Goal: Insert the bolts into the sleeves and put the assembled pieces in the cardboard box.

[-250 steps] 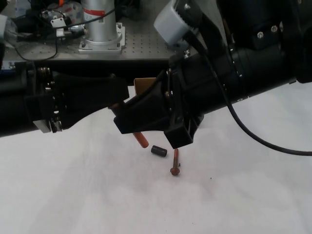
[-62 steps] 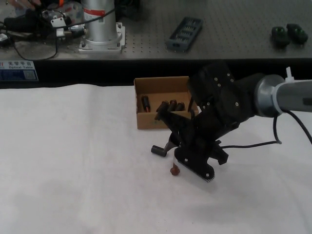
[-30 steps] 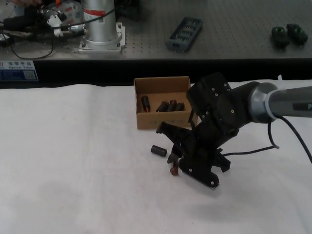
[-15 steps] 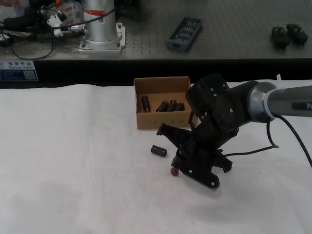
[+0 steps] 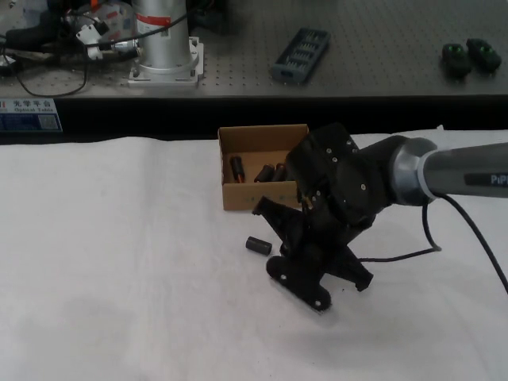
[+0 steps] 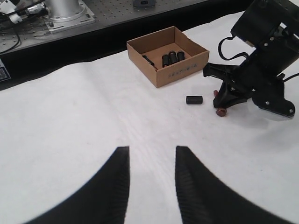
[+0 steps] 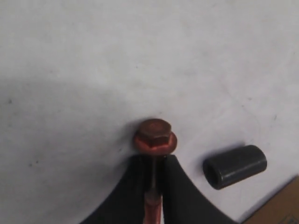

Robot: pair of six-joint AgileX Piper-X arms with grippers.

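Note:
My right gripper (image 7: 153,161) is shut on the shank of a copper bolt (image 7: 154,136), whose hex head pokes out past the fingertips just over the white cloth. A loose black sleeve (image 7: 235,166) lies on its side close beside the bolt. In the high view the right gripper (image 5: 295,266) points down, with the sleeve (image 5: 258,245) just left of it and the cardboard box (image 5: 252,141) behind. The left wrist view looks across at the box (image 6: 184,67), sleeve (image 6: 194,99) and bolt head (image 6: 221,111). My left gripper (image 6: 152,186) hangs open over bare cloth, holding nothing.
Several assembled dark pieces (image 5: 270,171) lie inside the box. Behind the cloth runs a perforated metal bench with a silver post base (image 5: 163,59), a dark tray (image 5: 300,52) and cables. The right arm's cable (image 5: 468,230) trails over the cloth at the right.
The right gripper has swung left and turned over the bolt, now covering its head in the high view. The sleeve and box have not moved. The left arm left the high view several seconds ago.

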